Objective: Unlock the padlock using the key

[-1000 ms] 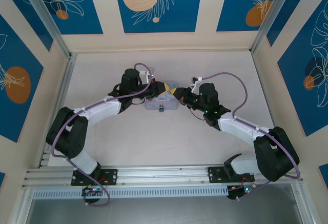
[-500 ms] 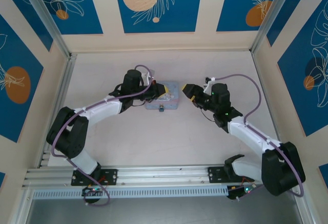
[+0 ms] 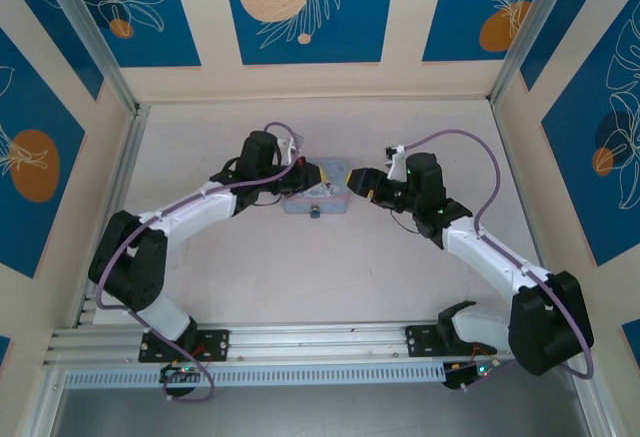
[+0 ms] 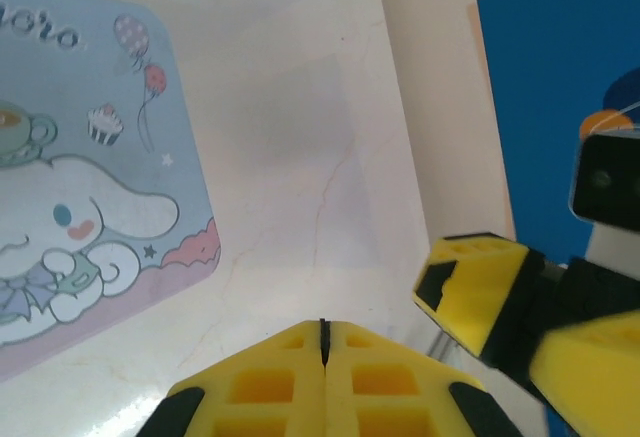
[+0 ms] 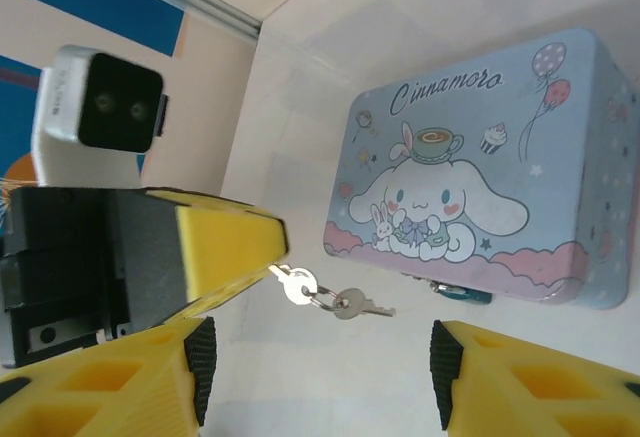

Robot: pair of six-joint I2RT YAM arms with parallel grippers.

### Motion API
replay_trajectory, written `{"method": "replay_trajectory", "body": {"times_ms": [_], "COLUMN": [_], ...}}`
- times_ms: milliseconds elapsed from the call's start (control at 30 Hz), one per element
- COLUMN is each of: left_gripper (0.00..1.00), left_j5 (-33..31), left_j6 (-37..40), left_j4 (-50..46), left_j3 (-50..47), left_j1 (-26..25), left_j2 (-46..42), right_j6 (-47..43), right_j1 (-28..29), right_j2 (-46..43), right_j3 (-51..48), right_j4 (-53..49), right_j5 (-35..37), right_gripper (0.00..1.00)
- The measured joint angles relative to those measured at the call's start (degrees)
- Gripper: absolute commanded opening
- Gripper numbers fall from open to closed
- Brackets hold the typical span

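Left gripper [image 5: 272, 253] clenches slim silvery metal key [image 5: 292, 282]; right gripper [image 5: 320, 362] gapes. At two o'clock, glossy pale-blue rectangular tin box [image 5: 520, 157], small dark padlock [image 5: 462, 293] on its six-o'clock edge.

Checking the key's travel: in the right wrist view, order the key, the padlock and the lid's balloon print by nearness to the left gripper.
1. The key: pinched at the tips of the left gripper, left of the tin box.
2. The padlock: at the tin box's near edge.
3. The balloon print: at the lid's far right corner.
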Motion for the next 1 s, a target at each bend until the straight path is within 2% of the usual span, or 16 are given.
{"method": "replay_trajectory", "body": {"times_ms": [233, 333, 433, 800, 1000], "left_gripper": [0.00, 0.00, 0.00, 0.00, 0.00], "left_j5": [-0.9, -1.0, -1.1, -3.7, -5.0], "left_j6": [12.0, 14.6, 16.2, 20.5, 21.8], "left_j4": [-0.7, -0.5, 0.3, 4.9, 7.7], "left_j3": [0.9, 0.9, 0.9, 0.8, -0.6], "left_j1": [0.0, 0.0, 0.0, 0.0, 0.0], "left_j2": [-2.6, -2.6, -2.6, -2.6, -2.6], "right_j6": [12.6, 18.3, 23.3, 39.6, 48.5], "right_j1": [-3.3, -3.5, -3.5, -1.2, 1.5], "right_j2": [5.6, 7.2, 7.6, 8.0, 10.6], "right_j3": [-0.9, -1.2, -1.5, -1.9, -2.4], "right_j4": [10.2, 13.5, 15.5, 16.6, 17.1], "right_j5": [-7.5, -9.3, -10.2, -10.3, -7.4], "right_gripper": [0.61, 0.61, 0.66, 0.68, 0.68]}}
